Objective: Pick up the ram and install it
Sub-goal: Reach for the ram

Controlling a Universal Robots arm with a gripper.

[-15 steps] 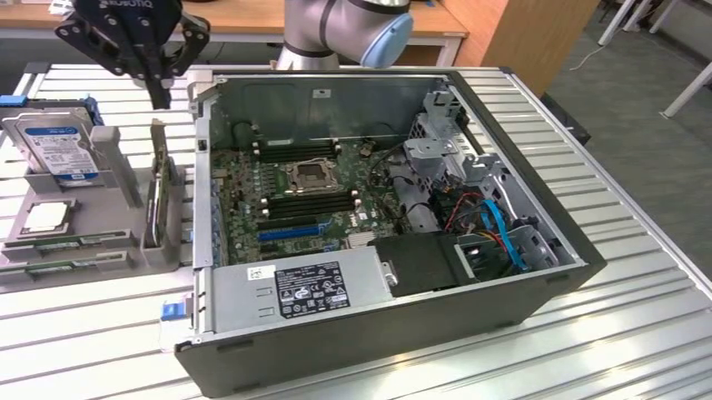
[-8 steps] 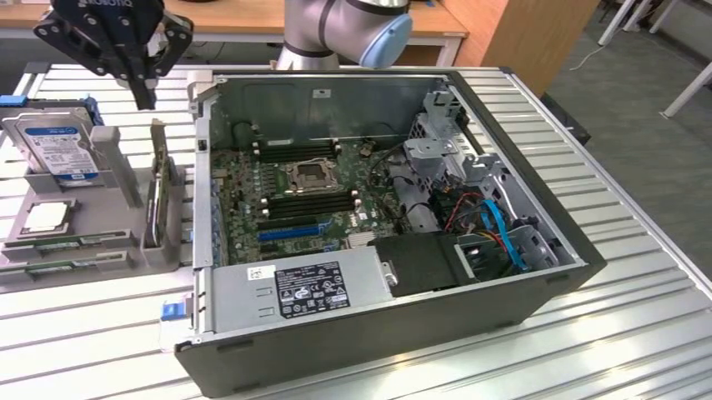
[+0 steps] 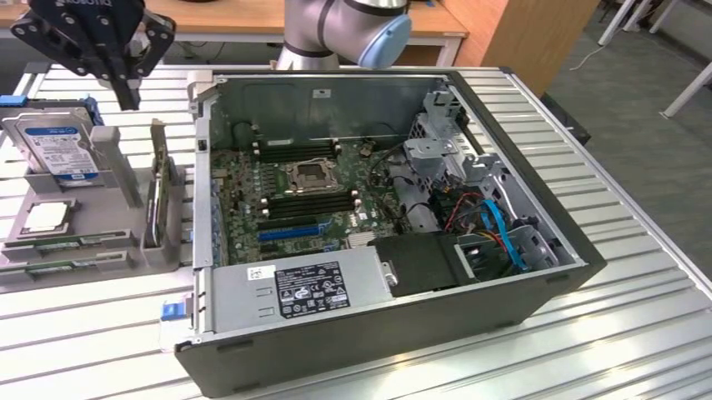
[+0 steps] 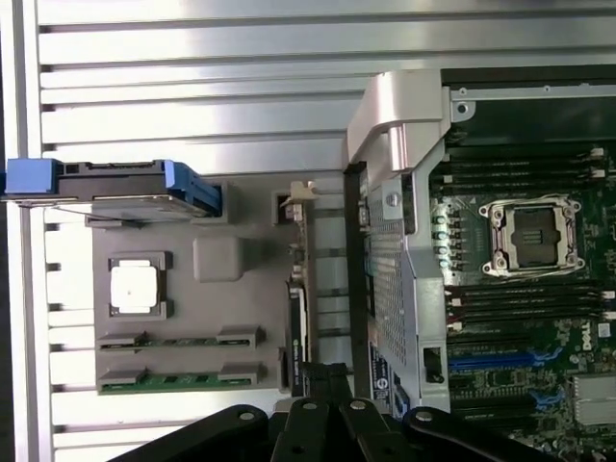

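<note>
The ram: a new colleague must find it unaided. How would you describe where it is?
Left of the open computer case in the exterior view sits a grey holder. Along its near edge lie two long, thin green sticks: the ram. They lie flat and narrow, unlike the upright hard drive, the square processor and the broader green card standing on edge.

The ram point(image 4: 179, 384) is green, in a plain grey holder point(image 4: 221, 294). The surface point(image 4: 192, 96) is silver with ridged stripes; the motherboard point(image 3: 236, 218) is green.
</note>
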